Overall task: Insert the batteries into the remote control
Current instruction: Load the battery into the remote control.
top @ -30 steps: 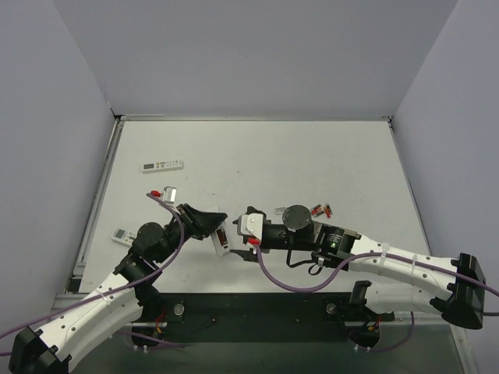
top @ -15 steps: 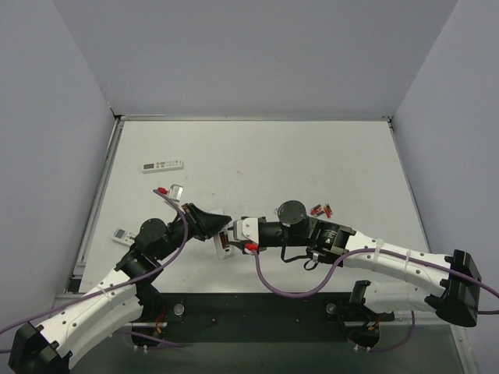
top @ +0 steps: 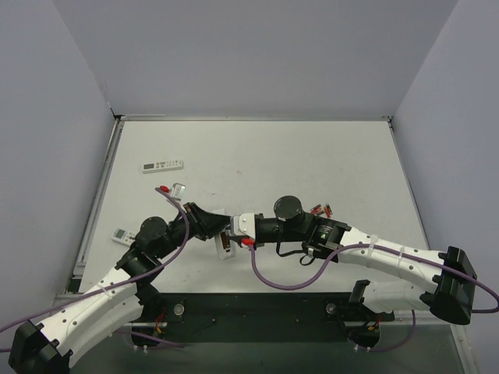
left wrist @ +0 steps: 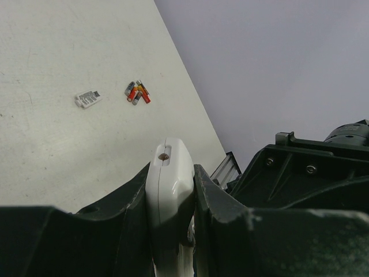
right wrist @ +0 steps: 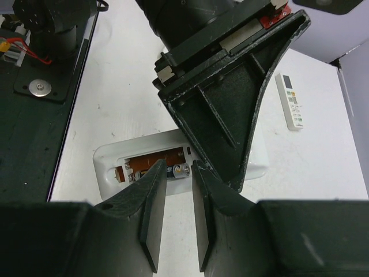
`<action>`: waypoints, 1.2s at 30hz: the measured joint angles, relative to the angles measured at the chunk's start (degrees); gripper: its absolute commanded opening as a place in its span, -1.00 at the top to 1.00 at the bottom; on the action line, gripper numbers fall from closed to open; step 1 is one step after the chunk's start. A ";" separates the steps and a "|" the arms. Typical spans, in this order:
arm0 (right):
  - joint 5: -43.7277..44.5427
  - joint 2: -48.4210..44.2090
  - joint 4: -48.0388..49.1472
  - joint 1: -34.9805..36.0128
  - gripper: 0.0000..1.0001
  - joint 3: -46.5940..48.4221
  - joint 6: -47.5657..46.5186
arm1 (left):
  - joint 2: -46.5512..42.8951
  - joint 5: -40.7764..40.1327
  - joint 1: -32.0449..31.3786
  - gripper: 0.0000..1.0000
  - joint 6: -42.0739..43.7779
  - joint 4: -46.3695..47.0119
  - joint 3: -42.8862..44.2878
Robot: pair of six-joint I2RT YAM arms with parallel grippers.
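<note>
Left wrist view: shows the remote control end-on, white, with a small round hole in its tip. Has it clamped in the left gripper, dark fingers pressed against both sides. Also picks out the loose batteries, red and orange, heaped well beyond the remote control, with a ribbed grey piece near them.

Right wrist view: looks into the remote control from the back, compartment open and orange-brown inside, one battery lying in it. Sets the right gripper just over that compartment, fingertips only a narrow gap apart, the battery's end showing between them. Cannot tell whether pinching it or merely straddling it.

Top external view: adds a second white remote on the table, well off to the upper left of the remote control, button print too small to read. Alone catches a third remote left of the remote control, partly under the left arm.
</note>
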 measured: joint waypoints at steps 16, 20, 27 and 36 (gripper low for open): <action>-2.27 2.03 -1.25 -0.59 0.82 1.57 0.00 | 0.37 0.83 0.00 1.00 0.04 0.11 0.17; -2.45 2.25 -1.44 -0.61 0.93 1.90 -0.02 | 0.46 0.94 0.00 1.00 0.04 0.13 0.22; -3.21 2.58 -1.79 -0.66 1.00 2.16 0.09 | 0.66 1.49 -0.02 1.00 -0.02 0.28 0.24; -4.04 2.84 -1.20 -0.87 1.00 2.16 0.37 | -0.48 2.08 -0.17 1.00 -0.48 0.68 0.24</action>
